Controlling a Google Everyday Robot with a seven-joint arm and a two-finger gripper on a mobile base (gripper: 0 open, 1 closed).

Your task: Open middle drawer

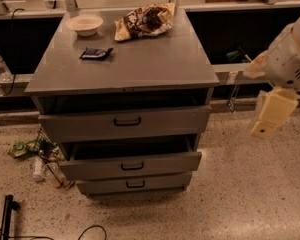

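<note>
The grey metal cabinet (125, 66) has three drawers. The middle drawer (160, 163), with a medium-height front and a small black bar handle (132, 166), stands pulled partly out, with a dark gap above its front. The taller top drawer (165, 120) is also pulled out a little. The slim bottom drawer (160, 182) sits lowest and further back. My gripper (264, 129), cream-coloured on a white arm (290, 59), hangs in the air to the right of the cabinet, apart from every drawer and holding nothing.
On the cabinet top lie a white bowl (85, 24), a crumpled snack bag (145, 20) and a small dark packet (96, 53). Litter and a bottle (40, 159) lie on the floor at the left. Black cables (7, 214) run along the bottom left.
</note>
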